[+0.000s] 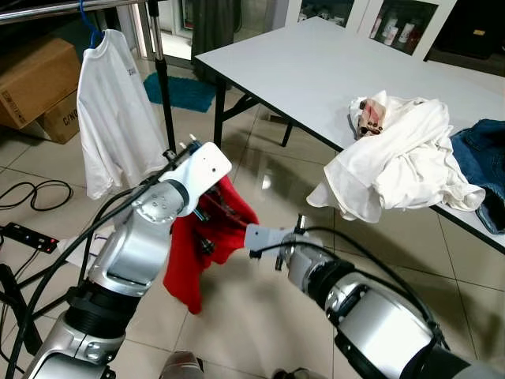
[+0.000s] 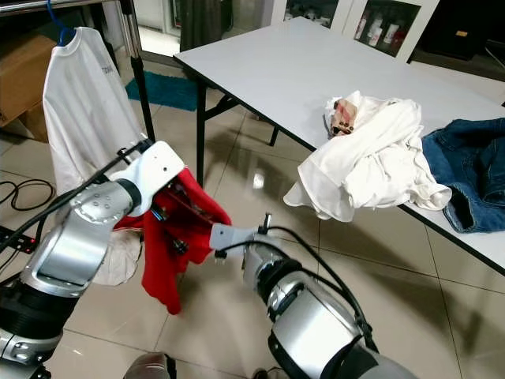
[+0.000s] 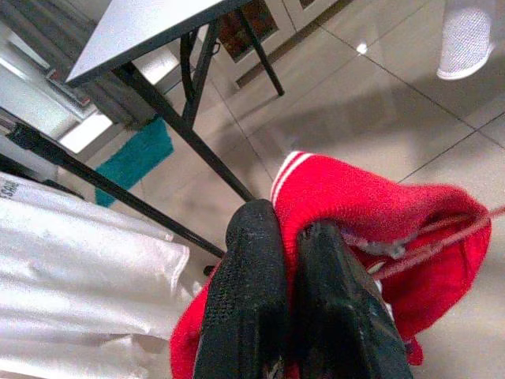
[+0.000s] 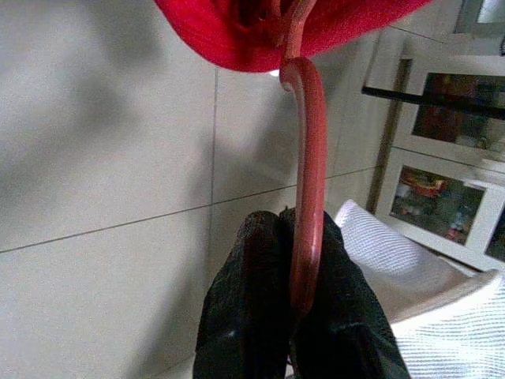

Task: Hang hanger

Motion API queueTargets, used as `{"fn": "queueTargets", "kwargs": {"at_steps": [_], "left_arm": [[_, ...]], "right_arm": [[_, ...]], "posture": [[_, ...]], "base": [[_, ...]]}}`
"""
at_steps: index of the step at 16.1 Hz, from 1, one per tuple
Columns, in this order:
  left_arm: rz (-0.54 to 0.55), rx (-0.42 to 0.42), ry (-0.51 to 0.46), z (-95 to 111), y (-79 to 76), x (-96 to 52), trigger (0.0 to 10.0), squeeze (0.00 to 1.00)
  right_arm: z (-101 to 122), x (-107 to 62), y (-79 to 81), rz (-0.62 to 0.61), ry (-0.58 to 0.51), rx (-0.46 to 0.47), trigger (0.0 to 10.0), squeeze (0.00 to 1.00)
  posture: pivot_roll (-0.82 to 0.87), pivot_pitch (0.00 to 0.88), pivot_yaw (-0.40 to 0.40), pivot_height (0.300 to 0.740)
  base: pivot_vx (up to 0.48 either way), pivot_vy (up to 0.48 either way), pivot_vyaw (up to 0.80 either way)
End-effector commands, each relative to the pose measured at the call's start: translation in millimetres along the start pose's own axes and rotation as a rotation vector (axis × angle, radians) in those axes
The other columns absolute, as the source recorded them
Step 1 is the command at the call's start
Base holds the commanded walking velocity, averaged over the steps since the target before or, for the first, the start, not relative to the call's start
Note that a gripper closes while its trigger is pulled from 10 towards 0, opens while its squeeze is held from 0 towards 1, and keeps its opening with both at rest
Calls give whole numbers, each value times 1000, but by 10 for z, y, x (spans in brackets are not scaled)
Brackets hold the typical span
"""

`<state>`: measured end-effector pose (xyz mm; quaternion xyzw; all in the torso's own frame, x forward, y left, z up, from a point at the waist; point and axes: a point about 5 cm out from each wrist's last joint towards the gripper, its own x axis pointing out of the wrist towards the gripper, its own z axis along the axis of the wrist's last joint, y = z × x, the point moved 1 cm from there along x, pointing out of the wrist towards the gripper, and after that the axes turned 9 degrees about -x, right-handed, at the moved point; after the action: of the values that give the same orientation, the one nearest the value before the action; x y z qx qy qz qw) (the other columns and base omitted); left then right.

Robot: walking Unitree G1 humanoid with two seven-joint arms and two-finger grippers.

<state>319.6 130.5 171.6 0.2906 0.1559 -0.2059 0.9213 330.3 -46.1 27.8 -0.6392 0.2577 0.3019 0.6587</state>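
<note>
The left gripper (image 3: 288,237) pinched the red top (image 1: 207,237). The right gripper (image 4: 292,229) clamped the hanger (image 4: 306,174) hook; cloth hid the rest.

Two silver arms with rounded metal joints, black cables looped along them. Left gripper (image 3: 304,304) and right gripper (image 4: 293,312): textured black fingers.

A tiled room used for sorting laundry is suggested: clothes are heaped at the near edge of a long white folding table (image 1: 316,71), a white shirt (image 1: 110,118) is hung on a rail, and cardboard boxes (image 1: 35,87) are stacked beside the rail.
</note>
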Motion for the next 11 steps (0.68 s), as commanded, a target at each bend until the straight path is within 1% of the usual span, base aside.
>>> {"fn": "queueTargets", "kwargs": {"at_steps": [1,3,4,5,6,7,8,9,10,11], "left_arm": [[-18,39,-55,166,-52,1,10000,0],[-11,45,-55,176,-66,14,10000,0],[0,39,-62,193,-65,13,10000,0],[23,34,-72,213,-62,15,10000,0],[31,38,-76,220,-77,21,10000,0],[34,48,-78,221,-101,30,10000,0],[40,68,-76,214,-117,41,10000,0],[47,92,-68,193,-125,53,10000,0],[49,98,-64,175,-134,63,10000,0],[49,100,-61,162,-142,73,10000,0]], "right_arm": [[89,-28,-101,-37,-19,-24,10000,0],[105,-31,-101,-30,-24,-2,10000,0],[102,-23,-27,28,-32,102,10000,0],[91,-17,60,98,-36,279,10000,0],[79,-13,105,135,-38,420,10000,0],[54,-9,113,139,-28,485,10000,0],[50,-10,104,145,-29,521,10000,0],[98,-23,88,164,-46,544,10000,0],[162,-40,58,176,-68,566,10000,0],[220,-56,17,173,-88,563,10000,0]], "posture": [[198,60,-87,740],[201,61,-87,740],[201,61,-87,740],[206,62,-91,740],[206,62,-91,740],[206,62,-91,740],[206,62,-91,740],[208,63,-87,740],[206,63,-85,740],[204,63,-84,740]], "base": [[0,0,0],[0,0,0],[0,0,0],[0,0,0],[0,0,0],[0,0,0],[0,0,0],[0,0,0],[0,0,0],[0,0,0]]}}
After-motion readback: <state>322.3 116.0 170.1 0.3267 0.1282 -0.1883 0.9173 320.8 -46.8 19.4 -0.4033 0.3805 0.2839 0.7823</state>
